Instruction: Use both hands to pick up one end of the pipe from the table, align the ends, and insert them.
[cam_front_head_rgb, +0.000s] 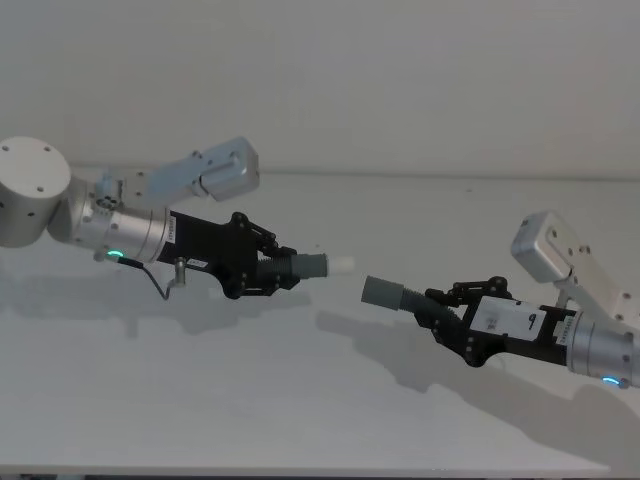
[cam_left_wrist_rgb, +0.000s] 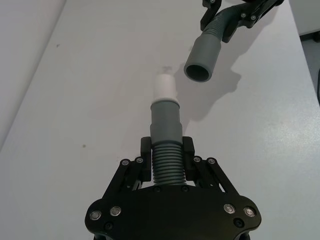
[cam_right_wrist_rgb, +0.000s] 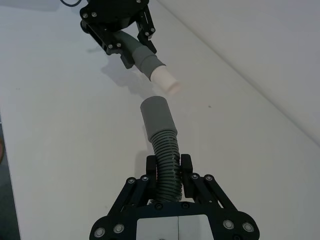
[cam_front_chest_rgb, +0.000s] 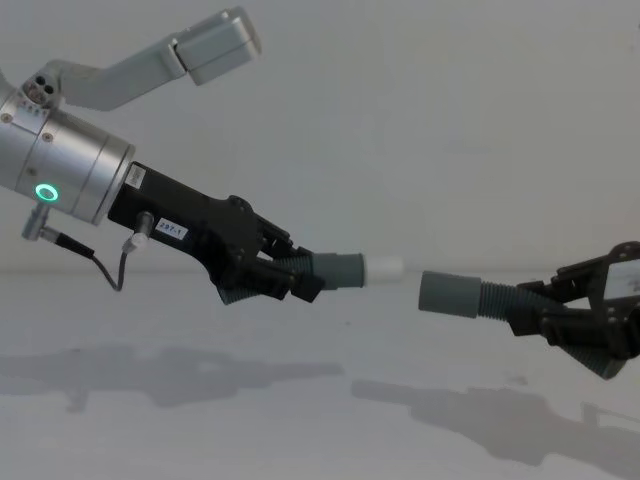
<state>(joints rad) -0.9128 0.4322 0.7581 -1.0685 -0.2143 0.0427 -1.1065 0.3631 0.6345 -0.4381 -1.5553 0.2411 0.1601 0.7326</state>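
Observation:
Both pipe pieces hang in the air above the table (cam_front_head_rgb: 250, 400). My left gripper (cam_front_head_rgb: 270, 270) is shut on the ribbed middle of one pipe piece (cam_front_head_rgb: 308, 266), whose narrow white tip (cam_front_chest_rgb: 383, 267) points right. My right gripper (cam_front_head_rgb: 440, 305) is shut on the ribs of the other pipe piece (cam_front_head_rgb: 385, 292), with its open grey cuff (cam_front_chest_rgb: 450, 293) pointing left. The two ends face each other across a small gap, apart, with the white tip slightly higher. In the left wrist view the white tip (cam_left_wrist_rgb: 164, 86) sits just beside the hollow cuff (cam_left_wrist_rgb: 202, 57), off its axis.
The white-grey table spreads wide under both arms, carrying only their shadows (cam_front_head_rgb: 400, 345). Its far edge meets a plain wall (cam_front_head_rgb: 400, 90). The table's front edge (cam_front_head_rgb: 300, 470) runs along the bottom of the head view.

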